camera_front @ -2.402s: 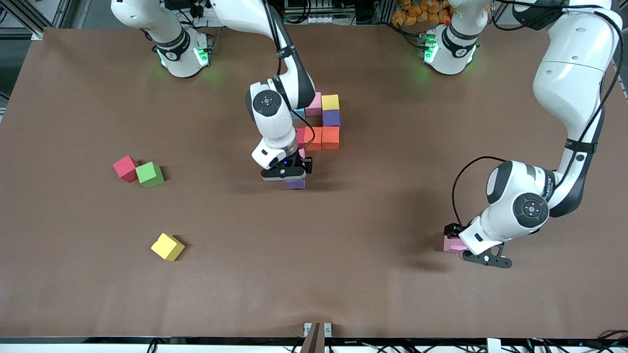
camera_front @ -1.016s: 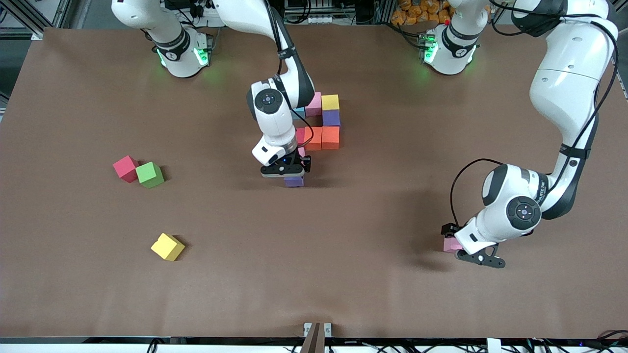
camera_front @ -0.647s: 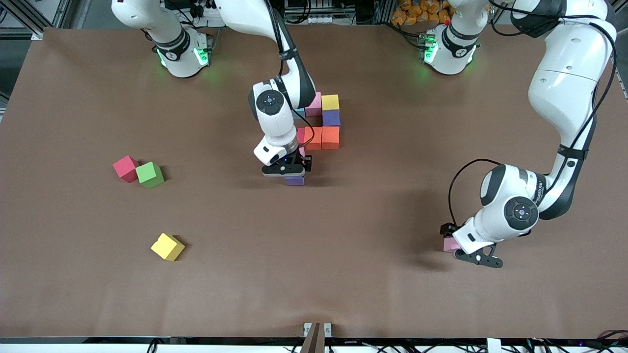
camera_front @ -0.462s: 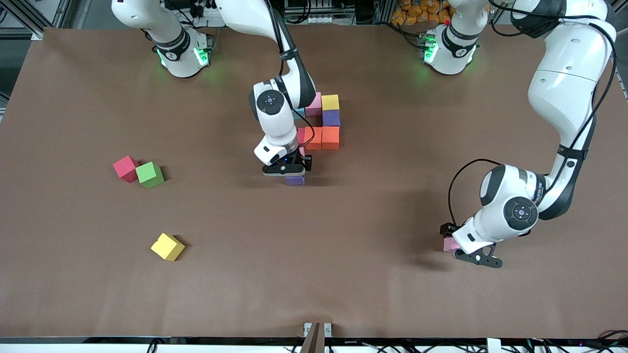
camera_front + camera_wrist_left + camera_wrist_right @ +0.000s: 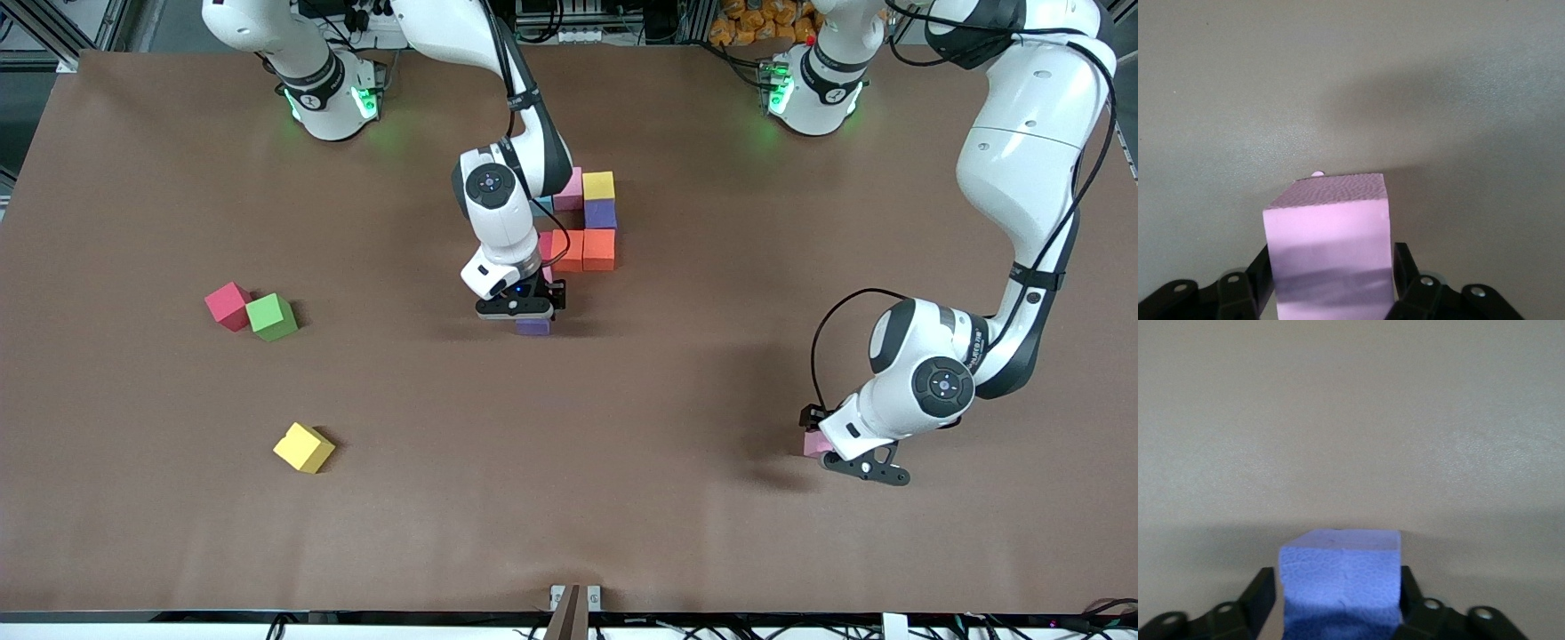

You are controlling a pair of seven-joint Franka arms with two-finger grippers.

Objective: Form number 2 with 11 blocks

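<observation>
Since my left gripper [image 5: 1331,273] clasps the pink block [image 5: 1328,227] squarely, I should lift straight; my right gripper [image 5: 1338,597] straddles the purple block [image 5: 1341,567], grip state unclear.

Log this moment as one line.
left tool: around pink block | right tool: around purple block, beside block cluster | loose: red block, yellow block

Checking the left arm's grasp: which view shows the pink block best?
The left wrist view: the pink block is at its lower middle, between the left gripper's fingers. The front view shows only a sliver; the right wrist view shows none.
</observation>
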